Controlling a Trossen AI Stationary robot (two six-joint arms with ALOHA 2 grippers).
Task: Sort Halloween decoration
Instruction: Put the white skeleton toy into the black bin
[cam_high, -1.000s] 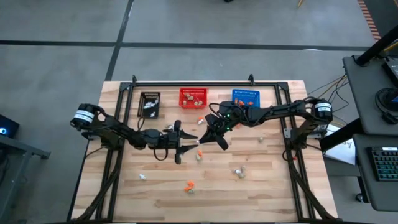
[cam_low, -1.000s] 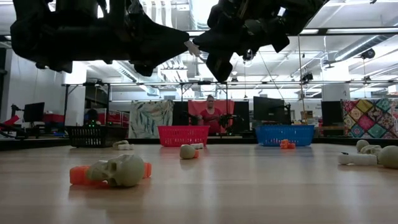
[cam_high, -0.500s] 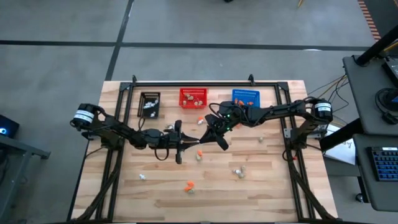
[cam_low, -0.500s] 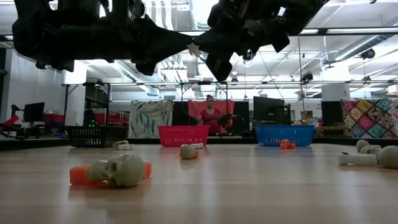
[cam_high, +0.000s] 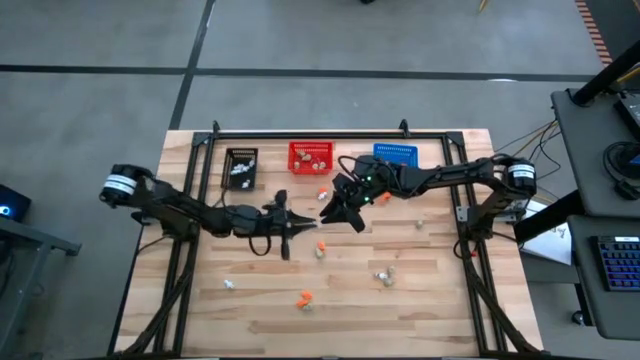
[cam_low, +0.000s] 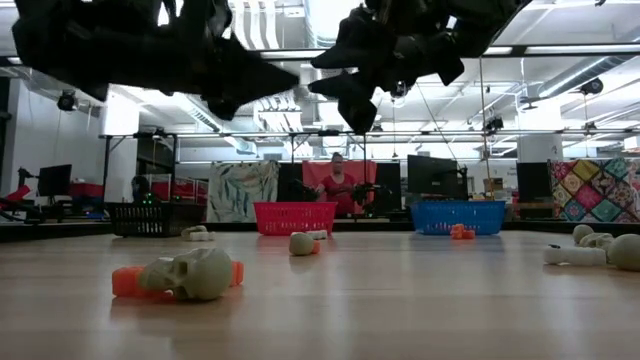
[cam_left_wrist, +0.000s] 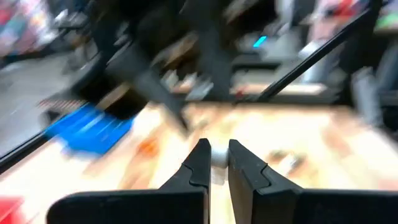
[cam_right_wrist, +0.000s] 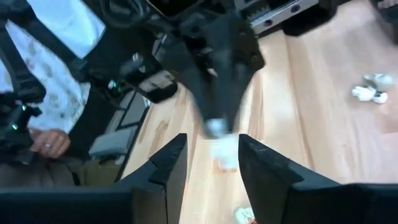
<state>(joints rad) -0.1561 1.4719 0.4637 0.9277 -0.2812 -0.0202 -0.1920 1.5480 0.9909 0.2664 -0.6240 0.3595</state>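
Holds a small pale trinket (cam_left_wrist: 218, 155) pinched in the closed left claw (cam_high: 300, 222), in the air over the middle of the table (cam_high: 440, 300). Shows the right claw (cam_high: 330, 212) parted and empty just beside it, at its 3 o'clock in the high view.

Could lose the trinket: seems gripped only at the very fingertips, so a quick swing may flick it out. Could also clip the right claw, so near, if swung before that one backs away. Could end in the wrong place, with the black basket (cam_high: 241, 167), red basket (cam_high: 310, 157) and blue basket (cam_high: 394, 156) in a row at 12 o'clock.

Cannot make out the trinket's shape: smeared in both wrist views, covered by the claws from above, lost in dark silhouette in the low view. Cannot tell the baskets' contents beyond pale and orange specks. Leaves other trinkets (cam_high: 384, 274) loose toward 6 o'clock.
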